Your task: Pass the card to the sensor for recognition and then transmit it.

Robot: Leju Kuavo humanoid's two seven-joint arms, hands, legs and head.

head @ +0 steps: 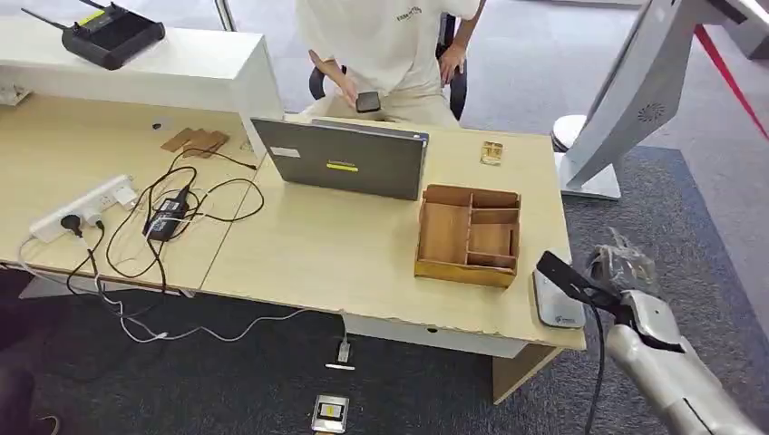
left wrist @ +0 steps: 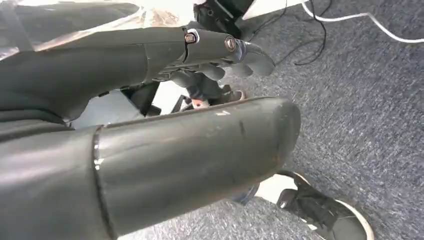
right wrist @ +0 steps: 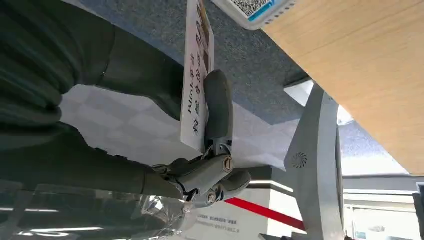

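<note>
Pinching the card [right wrist: 196, 75] between thumb and a dark finger, the right hand [right wrist: 150, 125] holds it edge-on, near the desk's right front corner; printed text runs along the card's white face. From the head view the right hand [head: 621, 272] sits just off the desk's right edge, wrapped in a clear plastic cover, with the silver forearm coming up from below and a black cable running along it. The sensor [head: 555, 304], a flat pale reader with a small label, lies on the desk [head: 317, 245] at its right front corner, just beside the hand; the right wrist view shows its corner with a code label [right wrist: 255, 7] hanging past the desk edge, near the card's upper end but apart from it.

Left hand [left wrist: 210, 55] hangs over grey carpet, fingers held nearly straight with nothing seen between them; a thick grey thumb fills the foreground.

Farther out on the desk: a wooden organiser tray [head: 469, 234] with several compartments, just left of the sensor; a grey laptop [head: 343, 159] with its lid up; a small gold item [head: 491, 152] near the back edge. On the left side, a white power strip [head: 82, 207] with tangled black and white cables, a black adapter [head: 166, 217]. A black router [head: 109, 32] sits on the white raised counter. A seated person in a pale shirt holds a phone [head: 367, 101] behind the desk
</note>
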